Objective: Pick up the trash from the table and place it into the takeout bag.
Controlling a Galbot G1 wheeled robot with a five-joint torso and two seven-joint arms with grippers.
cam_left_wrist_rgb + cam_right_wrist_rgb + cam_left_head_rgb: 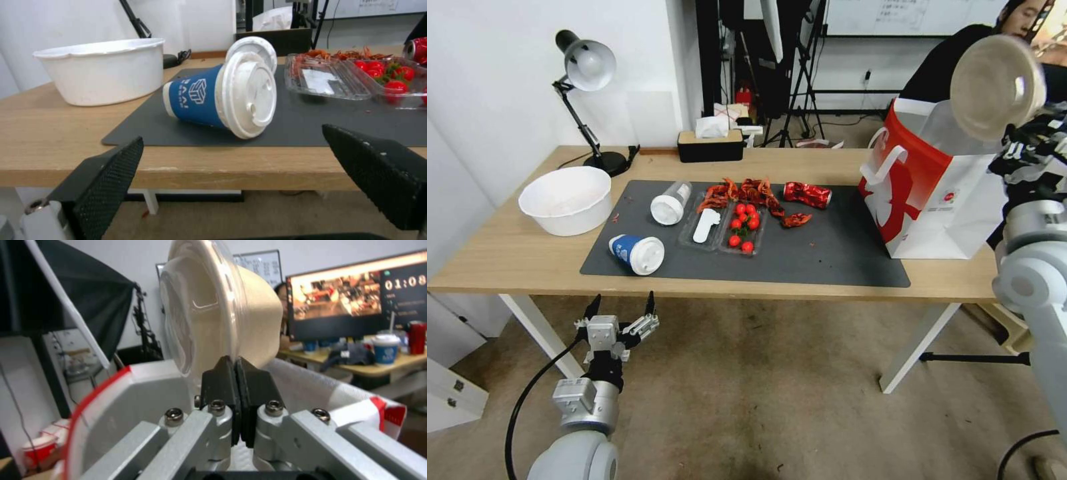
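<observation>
My right gripper (1019, 141) is shut on the rim of the round beige bowl (995, 85), holding it on edge above the open top of the red and white takeout bag (924, 207). In the right wrist view the fingers (222, 376) pinch the bowl (222, 310) over the bag's mouth (133, 390). My left gripper (620, 313) hangs open below the table's front edge, facing the tipped blue cup (637, 253). In the left wrist view the blue cup (218, 95) lies beyond the open left gripper (231, 135). A clear cup (670, 202) and crushed red can (807, 195) lie on the grey mat (840, 253).
A clear tray (720, 230) with cherry tomatoes and red crayfish shells (746, 191) sits mid-mat. A large white bowl (567, 200) stands on the left of the table (507, 257), with a desk lamp (587, 67) and a tissue box (710, 143) at the back.
</observation>
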